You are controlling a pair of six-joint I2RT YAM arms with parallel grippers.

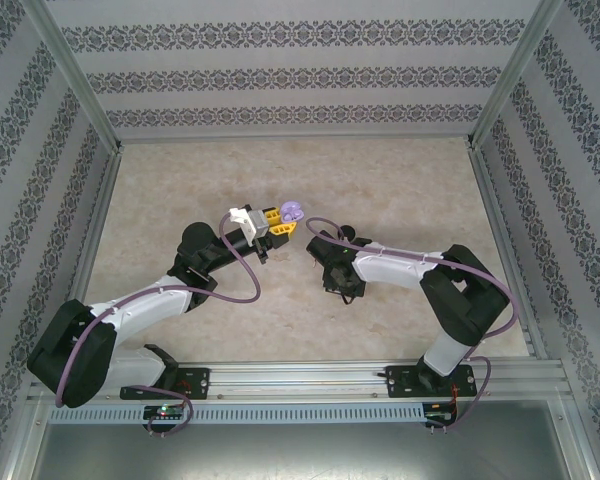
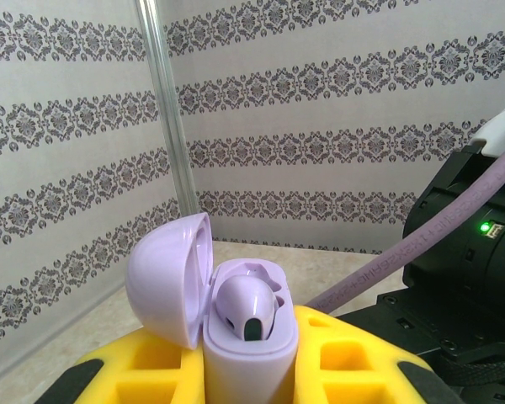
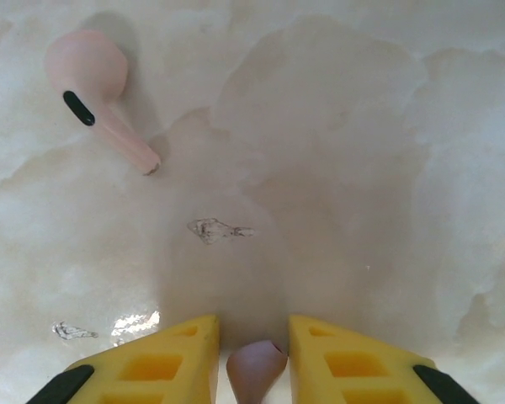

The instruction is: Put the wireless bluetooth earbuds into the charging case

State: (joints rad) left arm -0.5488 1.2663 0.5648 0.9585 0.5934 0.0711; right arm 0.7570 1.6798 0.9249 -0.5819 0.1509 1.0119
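Your left pincer (image 2: 248, 374) was closed on the lilac charging case (image 2: 246, 362), its yellow fingers (image 2: 353, 358) pressed against both sides of the case body at the bottom centre of the left wrist view. The case stood upright with its lid (image 2: 170, 278) swung open to the left, and one lilac earbud (image 2: 248, 305) sat in a well of the case, its rounded head showing above the rim. From the top camera you could see that same case (image 1: 292, 211) at the tip of the left pincer (image 1: 278, 222), just left of the frame's centre and above the bench (image 1: 400, 180). Your right pincer (image 3: 254, 358) pointed down at the bench (image 3: 362, 168). Its yellow fingers (image 3: 164, 362) were drawn close together at the bottom edge of the right wrist view, with a small mauve earbud (image 3: 257, 364) between them. Only its rounded end showed, so you could not tell its stem. A pale pink earbud (image 3: 101, 93) lay on the bench in the upper left of that view, well apart from the right pincer, its stem slanting down and to the right.
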